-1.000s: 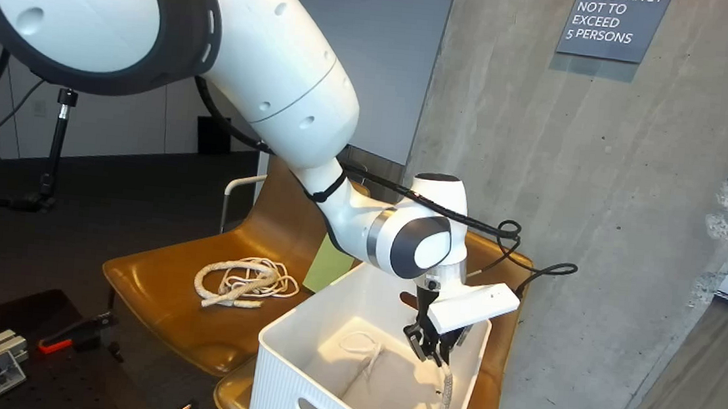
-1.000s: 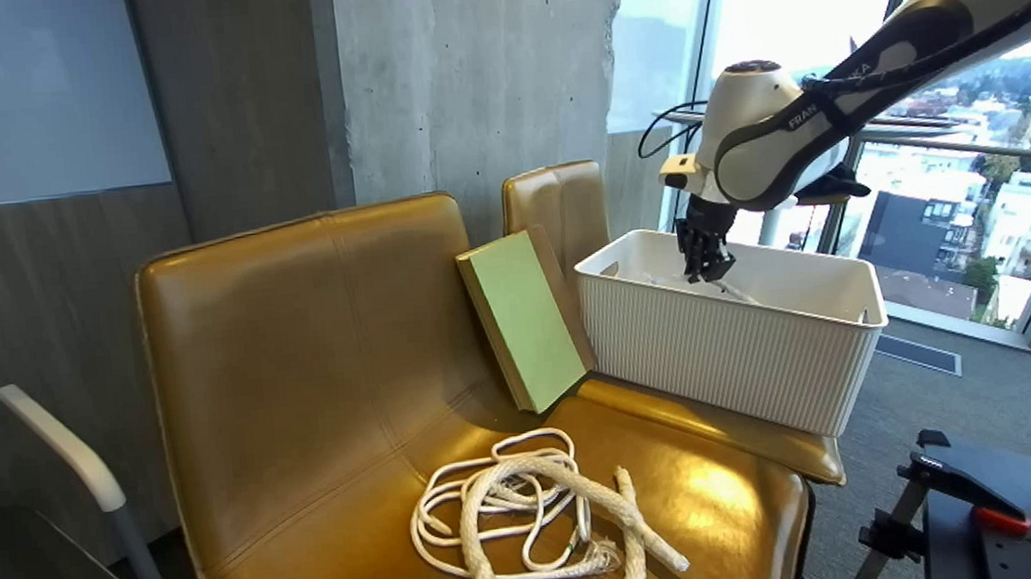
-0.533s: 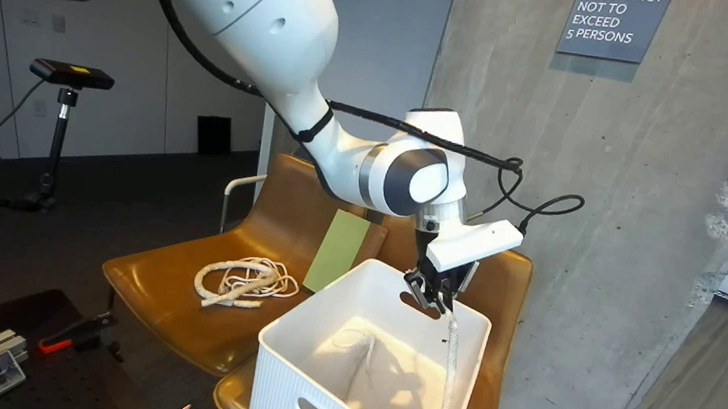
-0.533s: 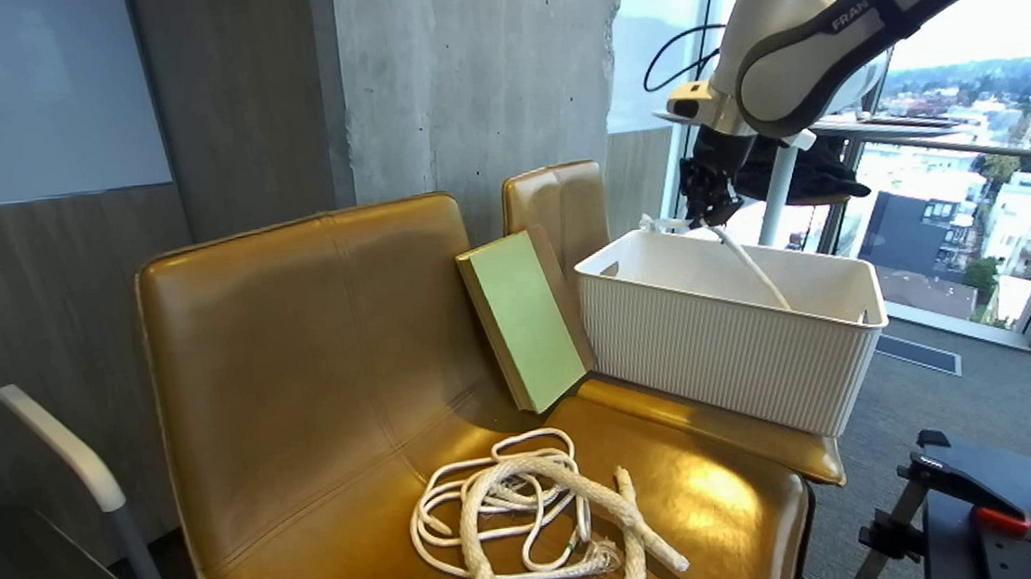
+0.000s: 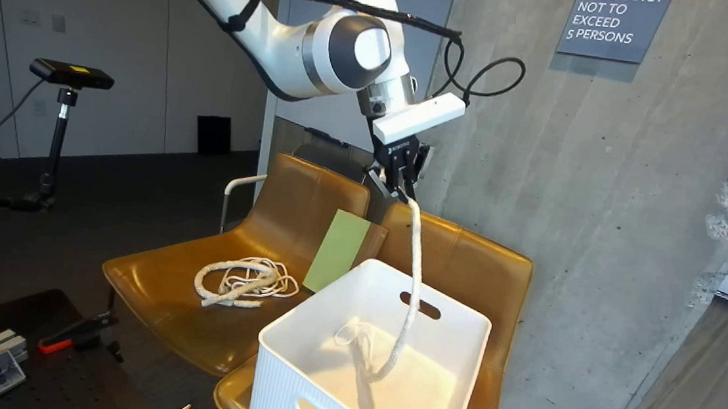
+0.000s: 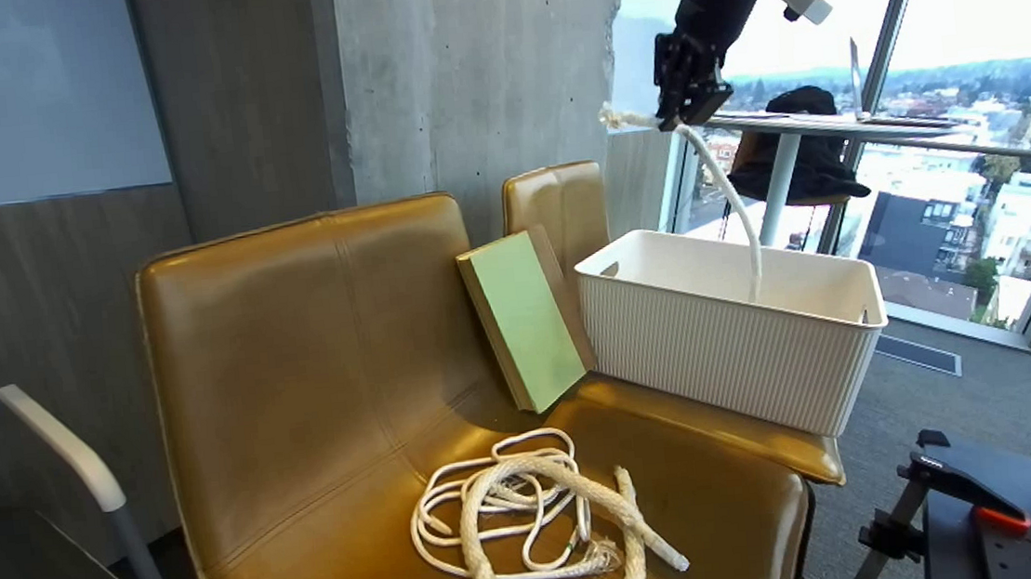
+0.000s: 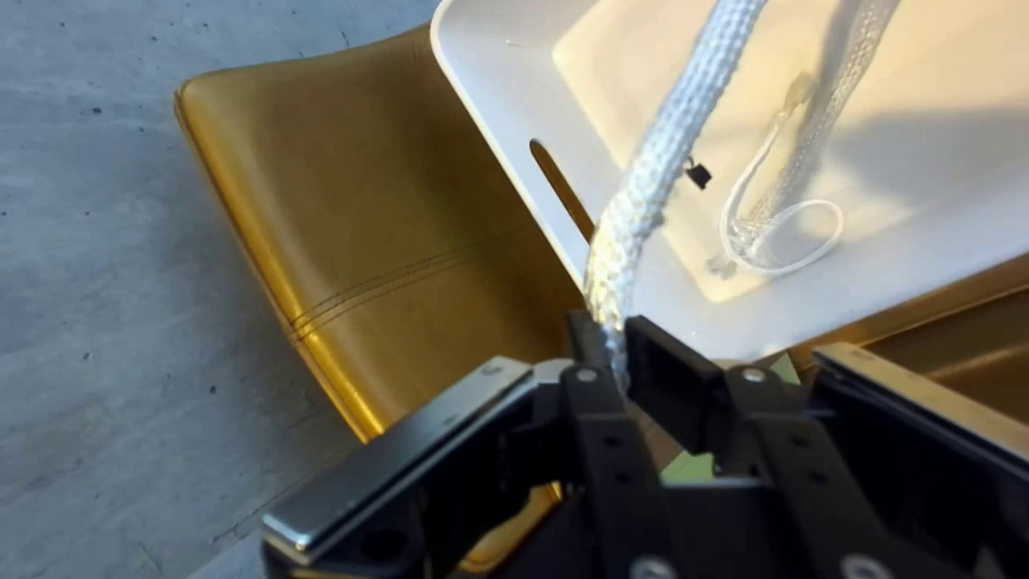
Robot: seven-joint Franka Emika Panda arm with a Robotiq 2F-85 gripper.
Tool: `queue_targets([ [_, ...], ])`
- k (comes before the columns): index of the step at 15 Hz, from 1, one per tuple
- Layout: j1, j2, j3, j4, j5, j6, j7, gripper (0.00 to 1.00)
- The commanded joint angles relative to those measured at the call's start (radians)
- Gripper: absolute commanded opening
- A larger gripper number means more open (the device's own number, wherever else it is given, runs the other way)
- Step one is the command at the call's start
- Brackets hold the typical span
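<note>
Grey concrete (image 5: 602, 199) rises behind tan leather chairs (image 6: 315, 344), one carrying a white ribbed bin (image 6: 717, 356). Above it, the fingers (image 7: 675, 382) are clamped on a braided white rope (image 5: 416, 275) near its frayed end, the rest hanging into the bin. The rope looks light, soft and hard to damage, though springy enough to bow; a firm pinch across its thickness suits it.

A camera looks down into a rectangular white plastic bin (image 5: 282, 382) in an exterior view; in an exterior view, the lens faces a grey concrete wall (image 6: 479, 87) across a close brown leather chair (image 6: 296, 346). All share the bin, the wrist view from above.
</note>
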Motion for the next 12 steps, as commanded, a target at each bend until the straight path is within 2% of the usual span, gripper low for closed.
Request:
queue_targets([
  [1,0.102,-0.100,0.012,0.019,-0.115,-0.087,0.130,0.04],
  [6,0.219,-0.103,0.084,0.176,-0.236,-0.210,0.243,0.04],
  [12,0.306,-0.015,0.147,0.401,-0.329,-0.325,0.259,0.04],
])
